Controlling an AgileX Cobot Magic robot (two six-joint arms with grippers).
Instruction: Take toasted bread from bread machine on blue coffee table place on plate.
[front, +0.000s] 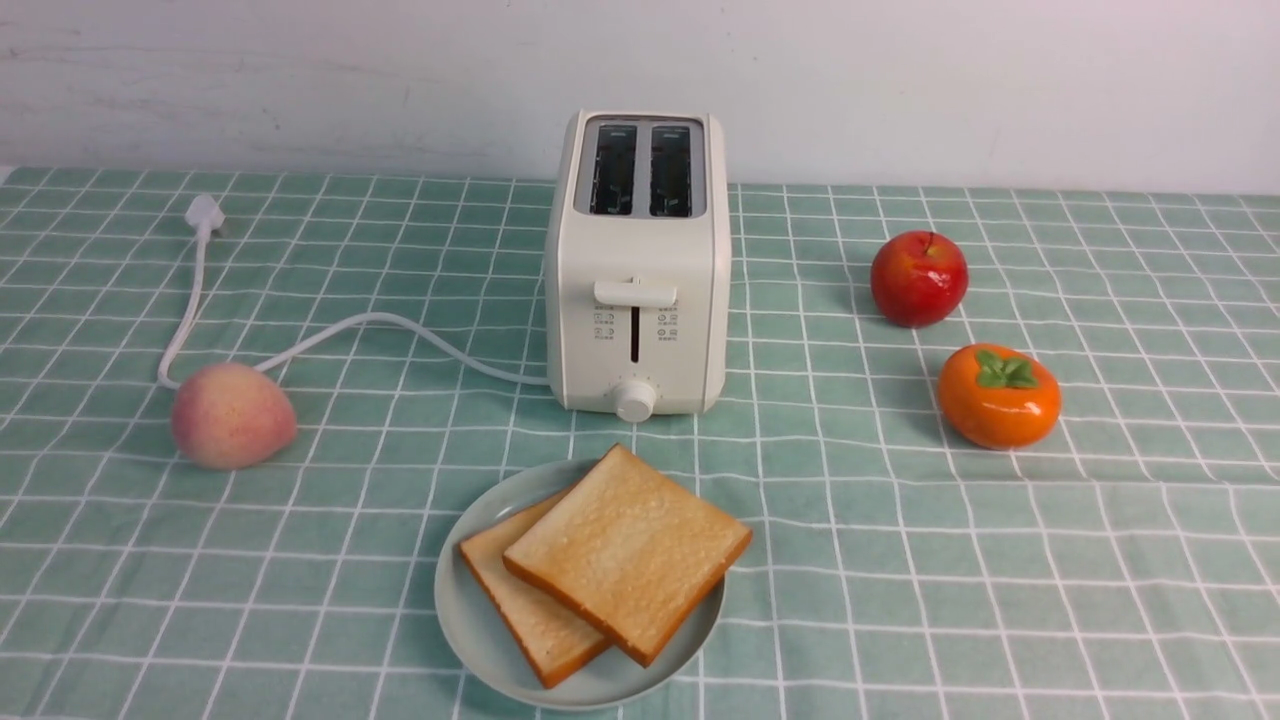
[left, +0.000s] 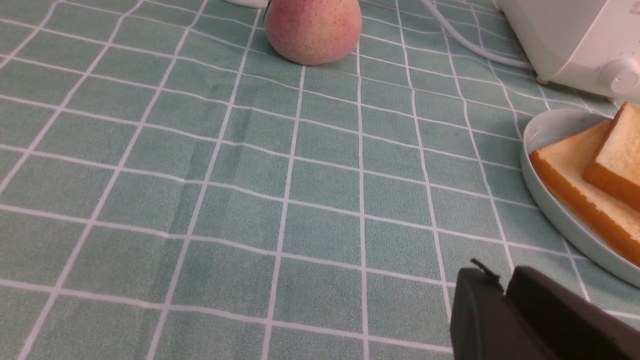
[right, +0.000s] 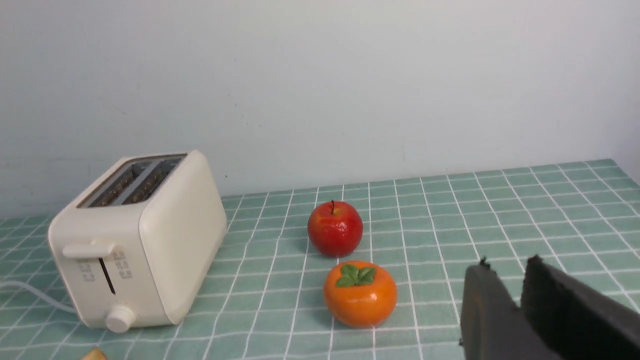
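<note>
Front view: neither arm showed. Two slices of toasted bread (front: 630, 550) lay overlapped on the plate (front: 470, 625), the upper one turned askew and jutting past the rim on the right. Bread machine (front: 640, 310) upright just beyond the plate, both slots empty; peach (front: 233, 416) to the left, apple (front: 919, 278) far right, persimmon (front: 999, 396) nearer than the apple.

Left wrist view: left gripper (left: 492, 285) hung to the left of the plate, apart from the toast, its fingertips close together with a narrow gap; nothing seen held. Camera angled down across the checked cloth (left: 250, 200).

Right wrist view: right gripper (right: 505, 272) pointed forward, camera pitched shallowly enough to take in the wall (right: 350, 100). Fingertips slightly parted, narrow; nothing seen between them.
</note>
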